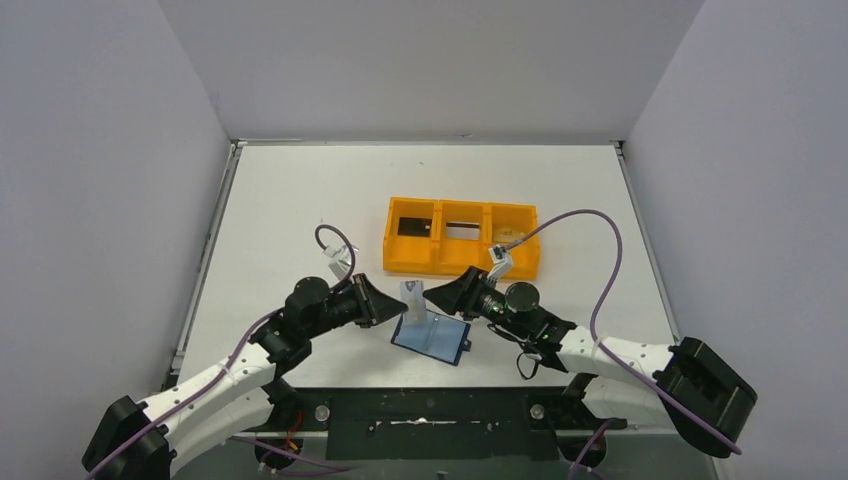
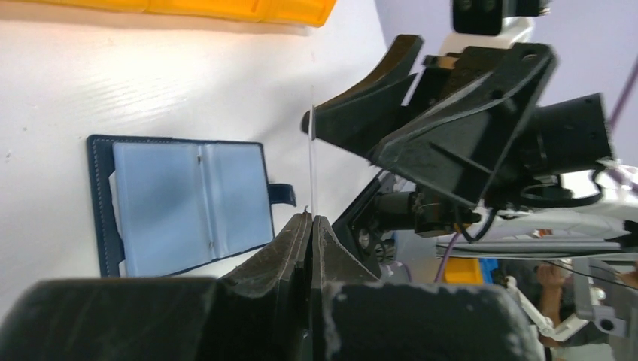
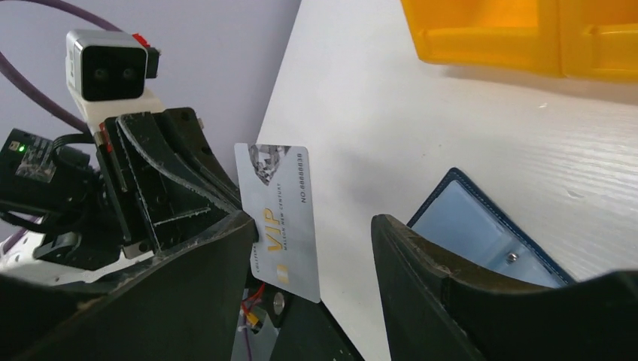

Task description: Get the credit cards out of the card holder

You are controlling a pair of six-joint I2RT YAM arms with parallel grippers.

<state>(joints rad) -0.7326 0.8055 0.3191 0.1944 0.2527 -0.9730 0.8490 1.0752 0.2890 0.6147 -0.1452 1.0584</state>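
The dark navy card holder lies open on the white table, its light blue inside up; it also shows in the left wrist view and the right wrist view. My left gripper is shut on a silvery credit card with gold "VIP" lettering, held upright on edge above the table beside the holder. My right gripper is open, jaws wide, with the card between them close to one finger.
An orange three-compartment tray stands just behind the grippers, with flat dark and pale items in its compartments. The tray also shows in the wrist views. Grey walls enclose the table.
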